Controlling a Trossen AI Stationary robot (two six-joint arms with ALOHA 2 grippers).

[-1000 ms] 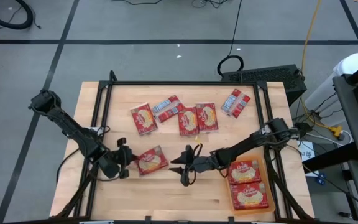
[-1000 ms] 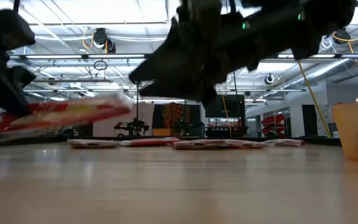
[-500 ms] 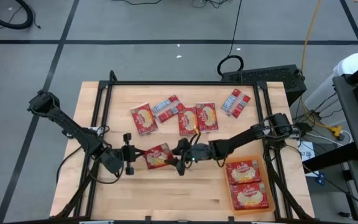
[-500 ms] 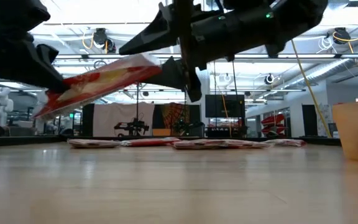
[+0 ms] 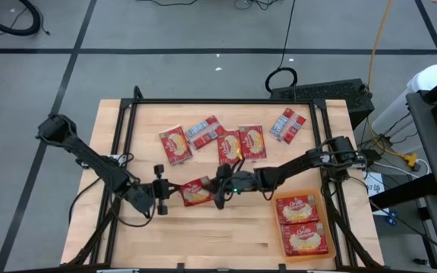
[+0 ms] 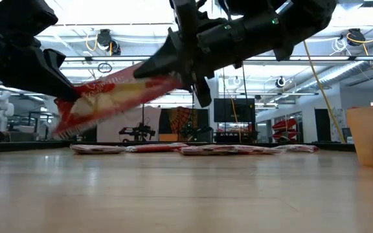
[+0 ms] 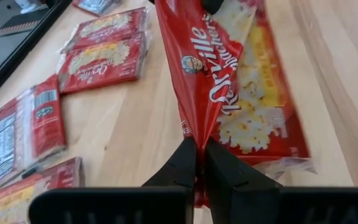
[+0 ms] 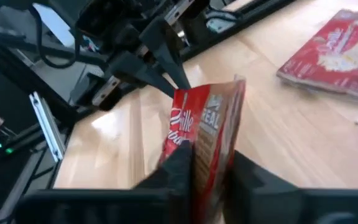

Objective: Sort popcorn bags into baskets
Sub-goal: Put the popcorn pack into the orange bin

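A red popcorn bag (image 5: pixel 196 191) with a yellow popcorn picture hangs above the table's middle, between my two grippers. My left gripper (image 5: pixel 162 193) is shut on its left end and my right gripper (image 5: pixel 218 189) on its right end. In the low view the bag (image 6: pixel 118 97) slants, higher toward the right gripper (image 6: pixel 181 70). Several more popcorn bags (image 5: pixel 230 146) lie flat across the far half of the table. The orange basket (image 5: pixel 326 227) stands at the near right with two bags in it. My left gripper pinches the bag's sealed end edge (image 7: pixel 194 138) between its two fingers (image 7: pixel 182 163), slanting down from the table's left. The bag is clear of the table and reaches away from the fingers, tilted upward. My right gripper has the bag's opposite end (image 8: pixel 199 144) between its two fingers (image 8: pixel 178 167), coming from the table's right with the bag edge-on between them. That end is the higher one (image 6: pixel 167 81), also clear of the table.
The black frame rails (image 5: pixel 124 129) run along the table's left, far and right sides. Bare wood lies in front of the held bag, toward the near edge (image 5: pixel 203 243). A dark box (image 5: pixel 325 95) stands beyond the far right corner.
My left gripper has lifted the bag off the table and carried it a little toward the right, its free end tipping up. My right gripper has moved toward the bag, up and toward the far-left, opened wide around the bag's free end, then shut on it.
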